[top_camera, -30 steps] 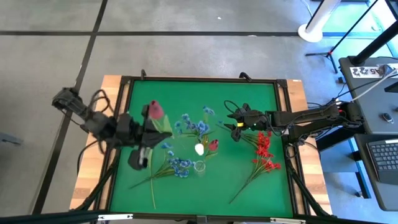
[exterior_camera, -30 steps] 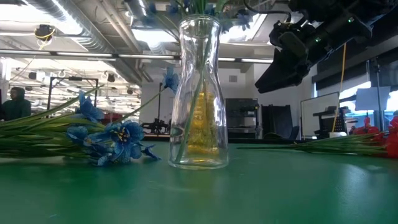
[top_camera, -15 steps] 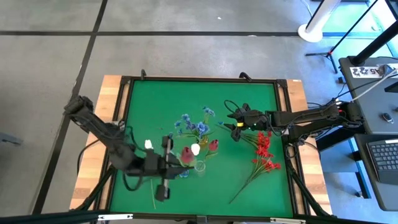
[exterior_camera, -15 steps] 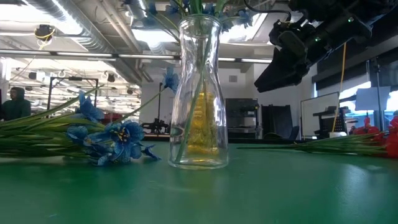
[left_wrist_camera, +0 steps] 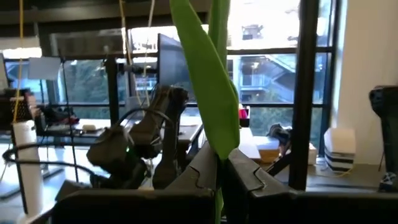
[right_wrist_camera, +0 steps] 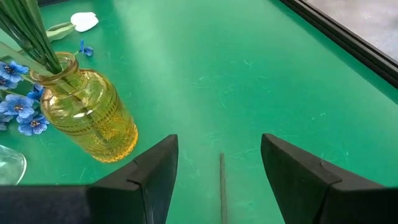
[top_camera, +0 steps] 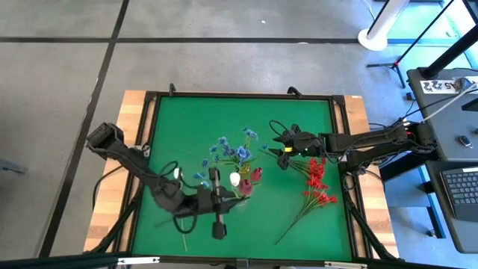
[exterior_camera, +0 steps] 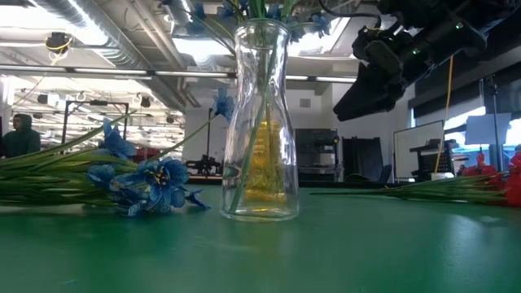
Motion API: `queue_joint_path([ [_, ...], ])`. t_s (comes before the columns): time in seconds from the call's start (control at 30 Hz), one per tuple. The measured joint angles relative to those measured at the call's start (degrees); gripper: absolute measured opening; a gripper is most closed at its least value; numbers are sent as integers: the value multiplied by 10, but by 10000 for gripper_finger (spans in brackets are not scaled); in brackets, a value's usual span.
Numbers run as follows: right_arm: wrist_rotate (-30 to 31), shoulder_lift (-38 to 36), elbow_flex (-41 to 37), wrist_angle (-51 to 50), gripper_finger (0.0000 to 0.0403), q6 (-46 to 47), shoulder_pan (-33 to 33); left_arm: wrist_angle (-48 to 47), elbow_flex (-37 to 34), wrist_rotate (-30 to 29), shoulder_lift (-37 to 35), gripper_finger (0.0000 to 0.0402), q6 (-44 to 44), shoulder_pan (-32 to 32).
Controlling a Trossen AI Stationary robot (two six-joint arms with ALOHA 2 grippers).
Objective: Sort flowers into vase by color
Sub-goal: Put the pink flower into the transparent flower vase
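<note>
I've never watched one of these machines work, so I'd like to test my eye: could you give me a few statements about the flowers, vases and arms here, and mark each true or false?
1. The left gripper is shut on a green stem. True.
2. The right gripper is holding a red flower. False: its fingers stand open with nothing between them.
3. The yellow vase holds blue flowers. True.
4. The red sprays stand in the clear vase. False: they lie on the green table, near the right arm.
5. Blue flowers lie on the table beside the clear vase. True.
</note>
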Motion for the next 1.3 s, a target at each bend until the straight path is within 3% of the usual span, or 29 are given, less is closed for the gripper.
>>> queue_joint_path([
  [0.7, 1, 0, 0, -9, 230, 0, 0, 80, -134, -79, 0, 7, -115, 12],
  [0.83, 1, 0, 0, -7, 230, 0, 0, 68, -135, -79, 0, 41, -130, 19],
  [1.17, 1, 0, 0, -7, 230, 0, 0, 25, -135, -73, -2, 177, -123, 6],
  [1.3, 1, 0, 0, -8, 230, 0, 0, 23, -135, -107, -16, 215, -89, -15],
])
